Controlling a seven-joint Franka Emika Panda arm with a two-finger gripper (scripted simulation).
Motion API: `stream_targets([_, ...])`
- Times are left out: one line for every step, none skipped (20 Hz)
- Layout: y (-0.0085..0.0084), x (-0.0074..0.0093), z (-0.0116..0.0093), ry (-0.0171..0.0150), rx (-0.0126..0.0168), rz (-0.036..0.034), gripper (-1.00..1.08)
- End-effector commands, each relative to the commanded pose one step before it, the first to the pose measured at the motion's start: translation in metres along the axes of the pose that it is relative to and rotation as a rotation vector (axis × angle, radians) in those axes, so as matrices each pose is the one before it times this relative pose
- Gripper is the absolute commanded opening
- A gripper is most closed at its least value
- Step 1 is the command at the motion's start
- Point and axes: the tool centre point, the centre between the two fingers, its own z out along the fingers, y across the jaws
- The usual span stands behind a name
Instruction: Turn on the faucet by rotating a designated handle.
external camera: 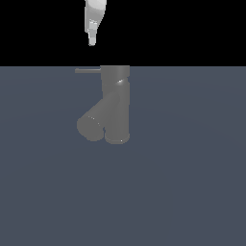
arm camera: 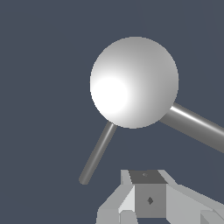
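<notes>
The dull grey faucet [external camera: 116, 103] stands upright, with its thick spout [external camera: 91, 126] branching diagonally toward the exterior view's left. The thin grey handle [external camera: 88, 70] sticks out sideways from the top of the upright cylinder, also toward the left. My white gripper [external camera: 92, 42] hangs above the handle's outer part, apart from it, with its fingers together and nothing held. In the wrist view I look down on the faucet's round top [arm camera: 134, 82], the handle rod [arm camera: 97, 153] and the spout [arm camera: 197, 127]. The gripper [arm camera: 148, 179] is beside the rod's free end, not touching it.
The faucet stands on a flat blue-grey floor [external camera: 192, 182] that fills the lower part of the exterior view. The background above it is black. No other objects are in view.
</notes>
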Motion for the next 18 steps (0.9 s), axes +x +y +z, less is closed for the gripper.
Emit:
stream_targets([-0.01307, -0.00036, 0.01057, 0.0139, 0.00217, 0.06602, -1.0])
stream_targets([-0.00498, -0.00059, 0.00425, 0.00606, 0.0011, 0.02545, -1.0])
stream_targets([-0.00491, -0.00079, 0.00428, 0.00629, 0.00135, 0.02529, -1.0])
stream_targets([-0.00483, -0.00099, 0.0043, 0.00651, 0.00161, 0.02512, -1.0])
stream_targets([-0.00474, -0.00118, 0.00433, 0.00671, 0.00189, 0.02495, -1.0])
stream_targets([-0.00464, -0.00138, 0.00435, 0.00689, 0.00218, 0.02476, -1.0])
stream_targets([-0.00454, -0.00157, 0.00436, 0.00706, 0.00248, 0.02458, -1.0])
stream_targets([-0.00437, -0.00174, 0.00431, 0.00711, 0.00276, 0.02406, -1.0])
stream_targets([-0.00406, -0.00183, 0.00412, 0.0069, 0.00292, 0.02275, -1.0])
stream_targets([-0.00373, -0.00189, 0.0039, 0.00662, 0.00303, 0.02135, -1.0])
stream_targets([-0.00342, -0.00192, 0.00368, 0.00631, 0.00311, 0.01997, -1.0])
stream_targets([-0.00313, -0.00192, 0.00346, 0.00598, 0.00314, 0.01863, -1.0])
stream_targets([-0.00284, -0.0019, 0.00324, 0.00564, 0.00314, 0.01731, -1.0])
stream_targets([-0.00257, -0.00185, 0.00301, 0.00527, 0.0031, 0.016, -1.0])
stream_targets([-0.00231, -0.0018, 0.00279, 0.0049, 0.00302, 0.01472, -1.0])
stream_targets([-0.00207, -0.00171, 0.00256, 0.00452, 0.00291, 0.01346, -1.0])
stream_targets([-0.00184, -0.00162, 0.00233, 0.00412, 0.00276, 0.01221, -1.0])
stream_targets([-0.00162, -0.0015, 0.00211, 0.00373, 0.00259, 0.011, -1.0])
